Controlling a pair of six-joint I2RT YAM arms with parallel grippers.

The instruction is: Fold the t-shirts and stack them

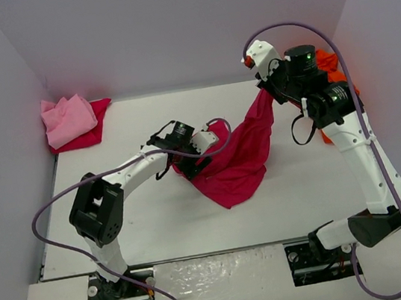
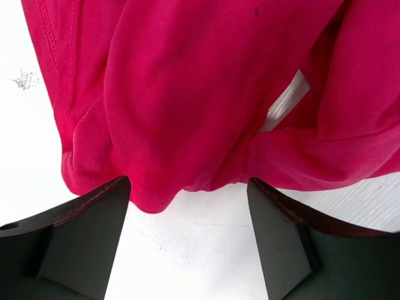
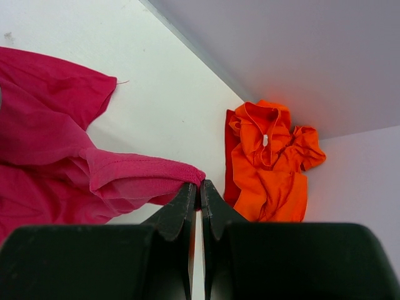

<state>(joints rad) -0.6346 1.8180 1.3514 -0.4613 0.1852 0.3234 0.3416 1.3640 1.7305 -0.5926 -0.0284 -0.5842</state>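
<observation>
A crimson-magenta t-shirt point(image 1: 235, 156) lies bunched mid-table, one corner pulled up to the right. My right gripper point(image 1: 268, 94) is shut on that corner; the wrist view shows the hem point(image 3: 150, 175) pinched at the fingertips. My left gripper point(image 1: 192, 168) is open at the shirt's left edge, low over the table; the cloth point(image 2: 187, 94) hangs just beyond the fingertips point(image 2: 119, 187), with none between them. A crumpled bright orange t-shirt point(image 3: 269, 162) lies at the back right by the wall, partly hidden by the right arm in the top view point(image 1: 327, 63). A light pink t-shirt point(image 1: 67, 118) sits on another crimson one point(image 1: 92, 134) at the back left.
Grey walls point(image 1: 167, 27) enclose the white table point(image 1: 159, 224) on three sides. Purple cables loop from both arms point(image 1: 45, 218).
</observation>
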